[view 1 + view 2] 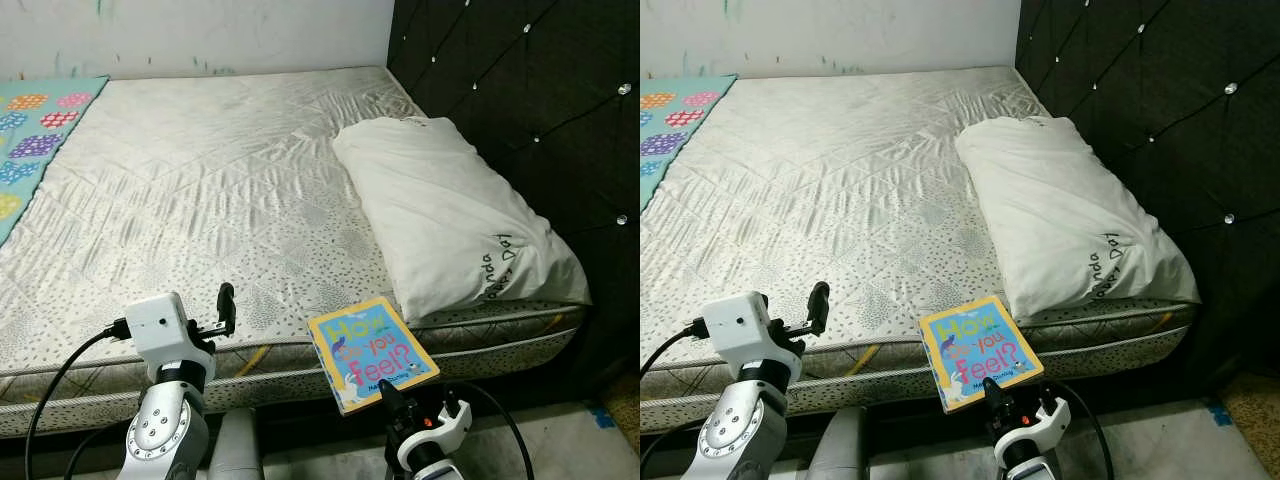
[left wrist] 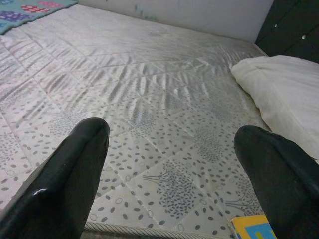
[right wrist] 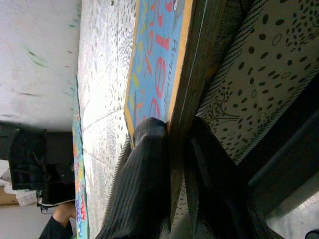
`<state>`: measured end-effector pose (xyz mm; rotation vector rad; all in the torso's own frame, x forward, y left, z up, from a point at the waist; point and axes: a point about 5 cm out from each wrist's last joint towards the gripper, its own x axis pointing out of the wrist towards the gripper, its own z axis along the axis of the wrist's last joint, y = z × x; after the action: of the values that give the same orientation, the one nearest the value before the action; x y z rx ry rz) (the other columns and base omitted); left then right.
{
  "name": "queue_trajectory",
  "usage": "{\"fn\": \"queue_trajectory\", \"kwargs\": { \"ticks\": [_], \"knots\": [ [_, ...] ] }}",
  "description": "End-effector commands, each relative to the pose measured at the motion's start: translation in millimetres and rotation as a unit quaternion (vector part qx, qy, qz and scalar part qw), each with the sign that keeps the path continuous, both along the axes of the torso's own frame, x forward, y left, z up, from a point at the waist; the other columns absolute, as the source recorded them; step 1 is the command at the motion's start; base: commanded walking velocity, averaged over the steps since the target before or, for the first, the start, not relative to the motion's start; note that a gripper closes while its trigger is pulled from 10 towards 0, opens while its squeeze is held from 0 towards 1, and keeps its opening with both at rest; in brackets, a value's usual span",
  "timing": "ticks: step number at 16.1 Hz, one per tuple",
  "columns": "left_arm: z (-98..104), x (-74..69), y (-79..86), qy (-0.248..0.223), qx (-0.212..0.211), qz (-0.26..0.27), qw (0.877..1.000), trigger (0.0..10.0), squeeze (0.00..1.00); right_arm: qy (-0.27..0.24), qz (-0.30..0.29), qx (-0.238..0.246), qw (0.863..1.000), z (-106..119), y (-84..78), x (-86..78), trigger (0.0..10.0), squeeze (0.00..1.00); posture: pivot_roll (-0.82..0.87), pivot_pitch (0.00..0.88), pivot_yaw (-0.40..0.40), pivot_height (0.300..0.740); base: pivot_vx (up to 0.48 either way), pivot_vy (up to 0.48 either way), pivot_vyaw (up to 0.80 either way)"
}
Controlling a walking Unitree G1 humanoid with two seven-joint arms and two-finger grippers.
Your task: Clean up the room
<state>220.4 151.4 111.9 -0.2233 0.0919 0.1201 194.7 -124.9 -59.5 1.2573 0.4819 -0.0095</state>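
Book [image 1: 371, 352], blue and yellow, sits at the bed's [image 1: 200, 200] front edge, just beside the white pillow [image 1: 450, 215]. Right hand [image 3: 172, 149] is clamped on the book's lower edge. Left hand [image 2: 174, 164] hovers over the mattress, fingers spread apart.

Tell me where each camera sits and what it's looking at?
Left eye view: on the head, looking down at the mattress, pillow, both arms, and the book.
Right eye view: beside it, same scene.
Left wrist view: along the left gripper, its black fingers spread apart above the mattress.
Right wrist view: along the right gripper, its fingers pinching the book's edge.
Shared: the book and the mattress appear in all four.
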Motion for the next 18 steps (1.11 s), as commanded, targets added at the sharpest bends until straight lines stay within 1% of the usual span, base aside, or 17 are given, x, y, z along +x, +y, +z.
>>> {"fn": "queue_trajectory", "kwargs": {
  "ticks": [1, 18],
  "knots": [
    [3.3, -0.8, -3.7, -0.007, -0.013, 0.007, 1.000, 10.0, 0.00, -0.108, 0.125, 0.035, 0.986, 164.3, 172.0, 122.6, 10.0, 0.00, 0.26, 0.000, 0.000, 0.587, 0.000, 0.000, 0.00],
    [3.3, -0.8, -3.7, -0.007, -0.013, 0.007, 1.000, 10.0, 0.00, -0.108, 0.125, 0.035, 0.986, 164.3, 172.0, 122.6, 10.0, 0.00, 0.26, 0.000, 0.000, 0.587, 0.000, 0.000, 0.00]
  ]
}}
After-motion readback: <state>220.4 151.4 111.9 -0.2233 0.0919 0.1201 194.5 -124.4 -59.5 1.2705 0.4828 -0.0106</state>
